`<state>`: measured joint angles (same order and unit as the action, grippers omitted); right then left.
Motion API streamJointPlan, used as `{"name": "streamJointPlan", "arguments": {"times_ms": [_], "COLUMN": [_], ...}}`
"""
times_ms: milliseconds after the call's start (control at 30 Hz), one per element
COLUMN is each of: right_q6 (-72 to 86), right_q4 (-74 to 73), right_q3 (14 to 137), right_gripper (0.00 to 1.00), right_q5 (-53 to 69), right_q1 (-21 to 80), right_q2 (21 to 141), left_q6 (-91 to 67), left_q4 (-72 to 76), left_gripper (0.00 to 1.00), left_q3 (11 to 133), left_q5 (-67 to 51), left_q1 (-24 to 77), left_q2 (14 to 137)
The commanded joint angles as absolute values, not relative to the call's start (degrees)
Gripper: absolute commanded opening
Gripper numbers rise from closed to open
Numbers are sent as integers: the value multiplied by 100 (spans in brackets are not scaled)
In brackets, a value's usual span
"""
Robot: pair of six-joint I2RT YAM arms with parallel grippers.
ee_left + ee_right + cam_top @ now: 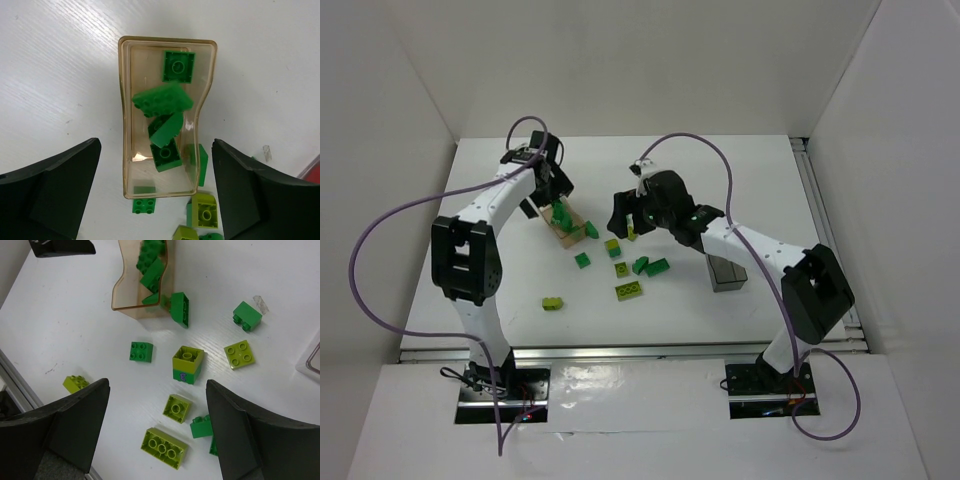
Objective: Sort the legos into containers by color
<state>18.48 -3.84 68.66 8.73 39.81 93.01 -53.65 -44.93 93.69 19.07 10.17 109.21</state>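
Sorting is running at what the inspector judges to be under the halfway mark. Left gripper [155, 145] is hanging directly over the amber-tan container [125, 100], its fingers [55, 185] spread wide and carrying nothing. The box mouth is sitting squarely between the jaws, which is pointing to a drop position. Four dark green bricks are lying inside, among them a square brick [178, 66] at the far end and a longer brick [162, 99] tilted across the middle. A leaning green brick [180, 309] is resting on edge against the container's outer wall, not inside it.

Right gripper [157, 385] is hovering, released and empty, above the loose pile on the table [75, 315], presumably lining up a pick. Close below it are lying a lime brick [188, 363] stacked on a green one with a printed face, a small lime square [177, 408] and a lime bar [164, 448]. A flat lime square [239, 353] and two green squares [141, 351] are sitting further out, apart from one another. A lone lime brick [552, 303] is lying nearer the arm bases.

Dark grey container [725, 272] is standing beside the right arm, contents mostly unreadable. Something red is showing in it. With the colours lying mixed and close together, the next pick is calling for a centred descent so that neighbours are not nudged
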Motion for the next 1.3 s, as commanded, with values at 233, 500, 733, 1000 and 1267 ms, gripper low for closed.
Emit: {"name": "streamJointPlan", "arguments": {"times_ms": [233, 500, 733, 1000, 1267], "right_q6": [1836, 1837, 1837, 1837, 1784], "right_q4": [-316, -264, -439, -439, -544], "right_q3": [6750, 6698, 6364, 6012, 5959], "right_gripper": [85, 85, 86, 87, 87], "right_q5": [1529, 1390, 924, 817, 817], "right_q1": [3946, 3894, 3709, 3489, 3384], "right_q2": [9211, 9272, 8877, 8500, 8271], "left_q6": [-5036, -6045, -7101, -7972, -8121], "left_q4": [-4544, -4887, -5675, -7144, -7032], "left_gripper": [92, 81, 76, 79, 79], "left_q3": [9071, 8132, 7927, 8946, 9009], "left_q5": [1740, 2074, 2706, 3032, 2875], "left_q1": [967, 1502, 2355, 2672, 2918], "left_q2": [9827, 9080, 9210, 10510, 10854]}}
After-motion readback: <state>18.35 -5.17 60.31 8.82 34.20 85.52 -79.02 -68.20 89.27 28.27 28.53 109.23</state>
